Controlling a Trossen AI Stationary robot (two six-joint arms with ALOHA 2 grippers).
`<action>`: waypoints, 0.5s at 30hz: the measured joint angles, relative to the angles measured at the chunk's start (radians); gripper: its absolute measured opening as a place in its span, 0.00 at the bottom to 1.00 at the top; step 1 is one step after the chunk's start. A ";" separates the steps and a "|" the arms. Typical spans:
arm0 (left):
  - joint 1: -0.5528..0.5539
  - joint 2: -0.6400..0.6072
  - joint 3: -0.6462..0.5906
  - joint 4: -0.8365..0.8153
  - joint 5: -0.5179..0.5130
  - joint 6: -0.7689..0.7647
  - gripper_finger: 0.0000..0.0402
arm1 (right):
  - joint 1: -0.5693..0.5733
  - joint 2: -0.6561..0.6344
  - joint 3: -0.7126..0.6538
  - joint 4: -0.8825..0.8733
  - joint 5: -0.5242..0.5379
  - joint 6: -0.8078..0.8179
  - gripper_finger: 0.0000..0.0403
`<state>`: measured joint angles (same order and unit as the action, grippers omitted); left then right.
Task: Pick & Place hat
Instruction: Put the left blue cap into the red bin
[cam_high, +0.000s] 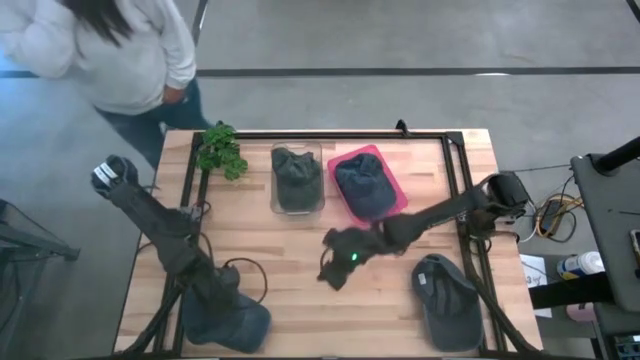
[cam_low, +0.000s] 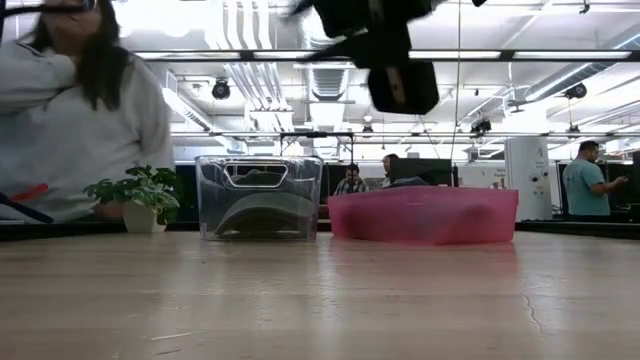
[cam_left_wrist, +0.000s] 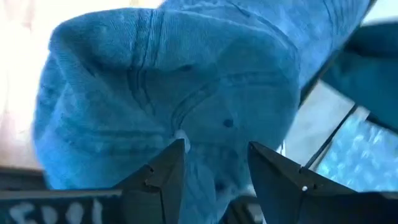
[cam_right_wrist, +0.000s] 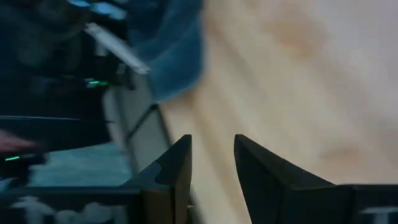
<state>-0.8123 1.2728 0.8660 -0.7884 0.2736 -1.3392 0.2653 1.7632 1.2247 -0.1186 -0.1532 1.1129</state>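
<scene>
A blue hat lies at the table's near left corner and fills the left wrist view. My left gripper stands open just over its crown, one finger on either side of the top button. A second blue hat lies at the near right. My right gripper hangs open over the bare middle of the table, with nothing between its fingers. It shows at the top of the low view.
At the far side stand a clear bin and a pink bin, each holding a dark hat, with a small potted plant to their left. A person stands beyond the far left corner. Bare wood lies between the arms.
</scene>
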 joint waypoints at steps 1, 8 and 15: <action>-0.008 0.000 -0.017 0.027 -0.014 -0.028 0.42 | 0.020 0.021 0.000 0.056 0.002 0.023 0.29; -0.017 0.000 -0.158 0.250 -0.047 -0.209 0.42 | 0.123 0.205 0.038 0.329 0.079 0.214 0.32; -0.017 0.002 -0.285 0.577 -0.147 -0.339 0.42 | 0.171 0.423 0.210 0.393 0.102 0.324 0.41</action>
<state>-0.8295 1.2751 0.5810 -0.2111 0.1265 -1.6780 0.4359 2.1865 1.4351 0.2745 -0.0513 1.4366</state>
